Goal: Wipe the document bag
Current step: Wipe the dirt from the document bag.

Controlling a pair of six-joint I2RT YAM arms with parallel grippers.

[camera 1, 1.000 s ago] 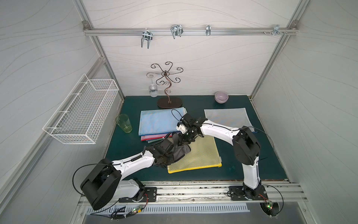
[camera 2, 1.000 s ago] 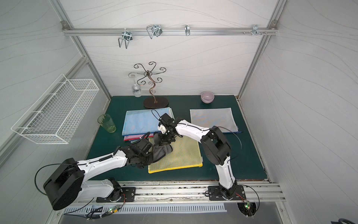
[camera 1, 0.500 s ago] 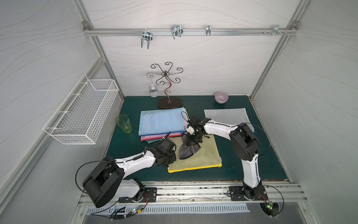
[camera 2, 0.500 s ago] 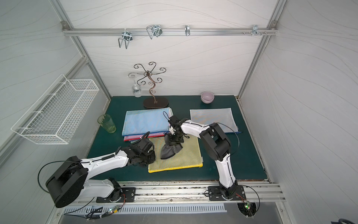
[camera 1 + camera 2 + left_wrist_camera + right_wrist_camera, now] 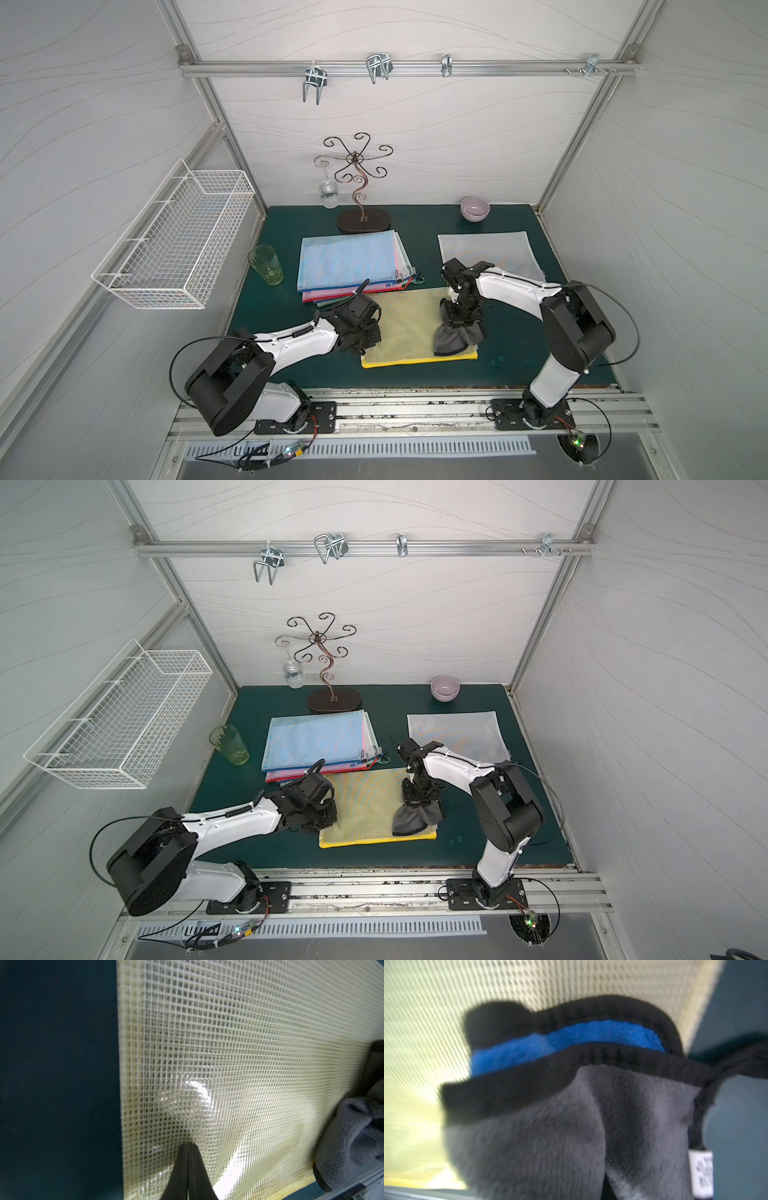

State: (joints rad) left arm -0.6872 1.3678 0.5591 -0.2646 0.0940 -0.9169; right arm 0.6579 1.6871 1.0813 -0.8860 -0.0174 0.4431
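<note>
L side: left pincer [image 5: 188,1145] closed right up, nothing seen betw. the tips. They press down on the yellow doc bag [image 5: 249,1053] just inside its left edge, and the mesh dimples around them.
R side: right pincer [image 5: 460,321] points straight down, clamped on a grey cloth [image 5: 455,340]. Its fingers are buried in the fabric in the wrist view.
Cloth: bunched up, grey w/ black hem, blue strip & a small white tag. It rests on the bag's near-right corner.
Bag: flat on the desk [image 5: 519,357], near-centre, betw. the two arms, yellow trim along its near edge.
Behind bag: stack of doc bags [image 5: 349,262], blue on top, red & others under it, just beside the yellow bag's far-left corner.
Far right: white mesh bag [image 5: 486,251] lying flat, its near edge partly hidden by the R arm.
Left: green glass [image 5: 266,266] upright, just left of the stack.
Far edge: scroll-wire stand [image 5: 362,219] w/ a wine glass [image 5: 329,197] hung upside down. Lilac bowl [image 5: 474,208] sits well to its right.
L wall: white wire basket [image 5: 174,245].
</note>
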